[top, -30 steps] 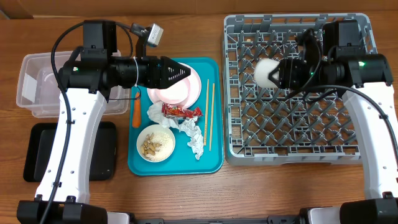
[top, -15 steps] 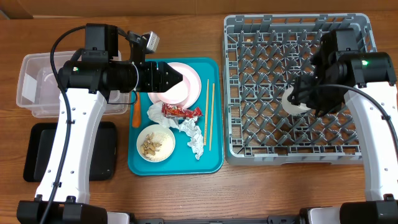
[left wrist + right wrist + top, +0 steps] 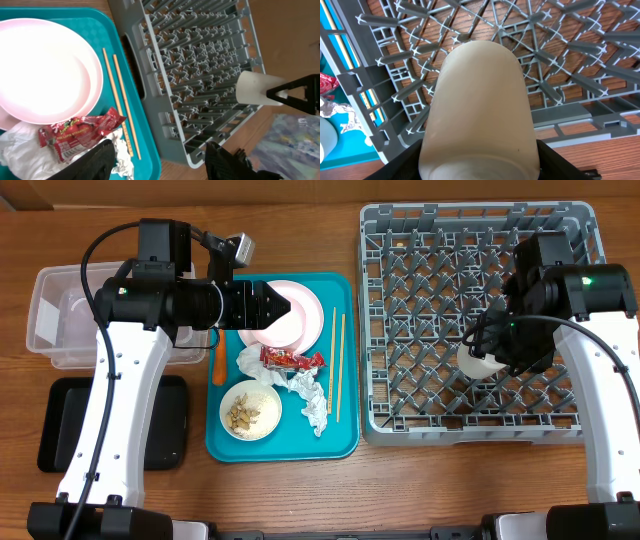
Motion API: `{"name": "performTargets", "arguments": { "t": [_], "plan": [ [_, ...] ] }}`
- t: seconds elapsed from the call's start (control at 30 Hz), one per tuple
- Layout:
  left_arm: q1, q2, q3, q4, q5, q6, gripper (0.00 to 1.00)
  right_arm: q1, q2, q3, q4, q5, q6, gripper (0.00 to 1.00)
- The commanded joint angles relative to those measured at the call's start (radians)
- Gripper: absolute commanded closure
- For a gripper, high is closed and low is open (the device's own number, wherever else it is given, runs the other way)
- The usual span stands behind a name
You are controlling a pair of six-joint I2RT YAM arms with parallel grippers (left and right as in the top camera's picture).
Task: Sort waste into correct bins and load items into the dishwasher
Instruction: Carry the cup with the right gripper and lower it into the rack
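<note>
My right gripper (image 3: 488,352) is shut on the small white cup (image 3: 476,361), holding it tilted above the pegs of the grey dishwasher rack (image 3: 400,423). The cup (image 3: 480,105) fills the right wrist view between the black fingers (image 3: 402,162). My left gripper (image 3: 286,303) hangs open and empty over the pale pink plate (image 3: 305,320) on the teal tray (image 3: 345,442). Beside the plate (image 3: 45,70) lie the chopsticks (image 3: 120,95), the red wrapper (image 3: 80,132) and crumpled tissues (image 3: 312,402). A carrot (image 3: 218,361) and a bowl of nut scraps (image 3: 250,411) also sit on the tray.
The clear tub (image 3: 45,320) stands at the far left, partly under my left arm. The black tray (image 3: 60,428) lies in front of it. The rack's upright pegs (image 3: 385,60) are below the cup.
My right gripper has carried the cup from the rack's upper left toward its middle and lowered it. The left gripper has drawn back slightly to the left over the plate.
</note>
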Motion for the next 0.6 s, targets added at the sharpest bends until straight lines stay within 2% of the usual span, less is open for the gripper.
{"name": "performTargets", "arguments": {
  "t": [0.0,0.27,0.57],
  "plan": [
    [-0.016,0.006,0.003,-0.003,-0.039,0.011,0.39,0.010,-0.013,0.000,-0.003,-0.005,0.008,0.64],
    [-0.031,0.006,0.003,-0.003,-0.061,0.011,0.41,0.076,-0.012,-0.075,0.048,-0.005,0.009,0.64],
    [-0.031,0.006,0.003,-0.011,-0.061,0.011,0.41,0.080,-0.012,-0.146,0.091,0.000,0.008,0.64]
  ]
}}
